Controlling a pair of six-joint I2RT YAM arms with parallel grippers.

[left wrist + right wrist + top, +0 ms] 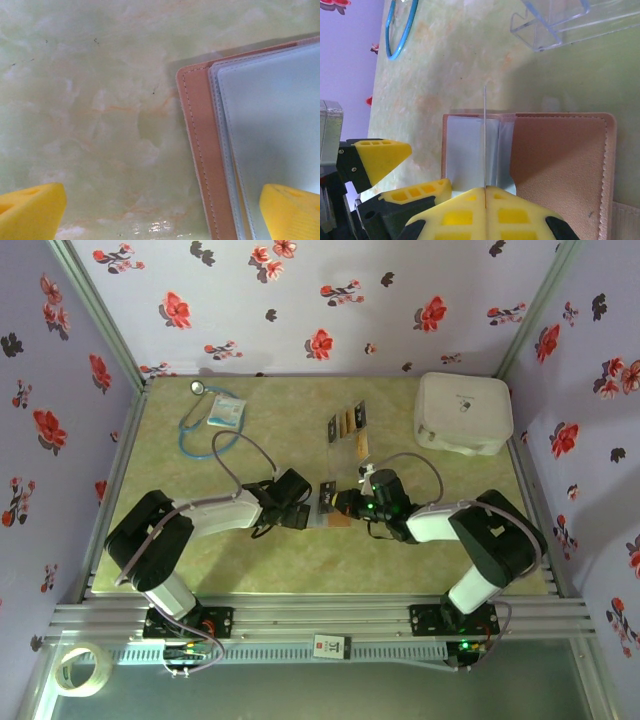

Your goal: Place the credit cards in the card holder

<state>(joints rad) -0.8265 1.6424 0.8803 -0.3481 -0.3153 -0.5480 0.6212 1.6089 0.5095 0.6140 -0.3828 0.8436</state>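
Right wrist: we are pinching one credit card [485, 135] edge-on in the right gripper [485, 192] over the open card holder [560, 165] lying on the table [445, 65]; with the left gripper [161, 207] gaping at its edge, a snagging card could be shoving it aside

A blue stethoscope [205, 425] lies coiled on the green marbled worktop [300, 565], well beyond the left pincer [304, 506] and off to its left, with a small pale packet [226, 410] right beside its tubing. A big white rounded case [463, 412] sits well beyond the right pincer [344, 504], out to its right. A clear plastic stand [555, 22] stands ahead of that pincer. A roll of clear tape [82, 668] rests far behind the left pincer, off the worktop
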